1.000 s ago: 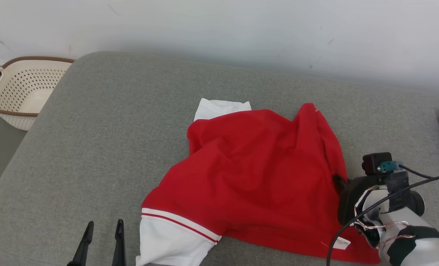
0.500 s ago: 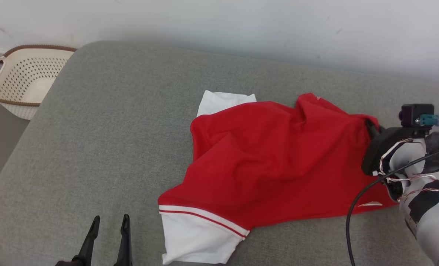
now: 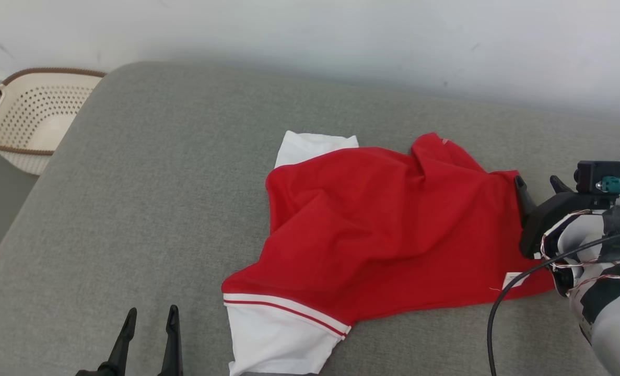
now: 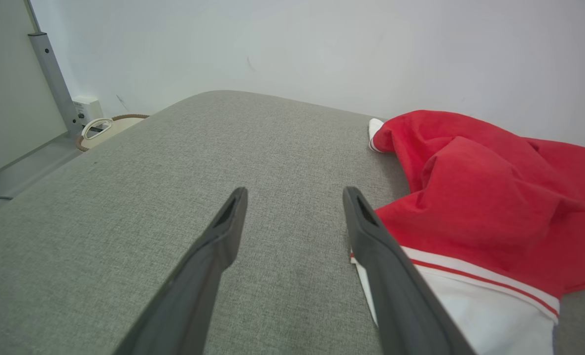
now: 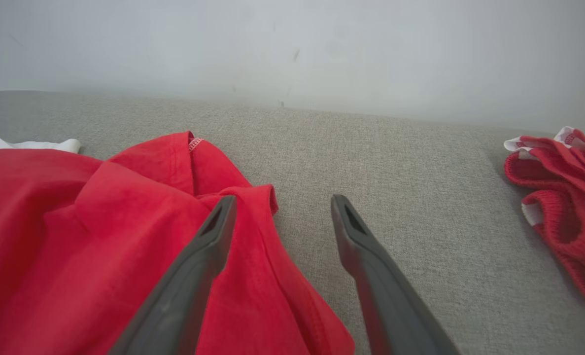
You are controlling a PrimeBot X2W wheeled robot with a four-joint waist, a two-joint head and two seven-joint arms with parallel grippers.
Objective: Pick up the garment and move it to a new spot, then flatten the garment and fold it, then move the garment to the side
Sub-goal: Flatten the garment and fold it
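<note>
Nearest, the left gripper [image 3: 151,310] is seen low over the grey cushion [image 3: 158,183], fingers parted and empty, its body cut off by the frame edge. Beside it the shirt [image 3: 383,235] lies rumpled mid-cushion. Its near white sleeve is cropped at the bottom, and the far sleeve is mostly hidden under the red body. At the shirt's right edge the right gripper [image 3: 536,181] is spread wide, one finger over the hem, one over bare cushion. Half a second ago that edge was pinched and raised. Farther off, a basket [image 3: 27,120] and a red heap [image 5: 563,212] are partly cut off.
</note>
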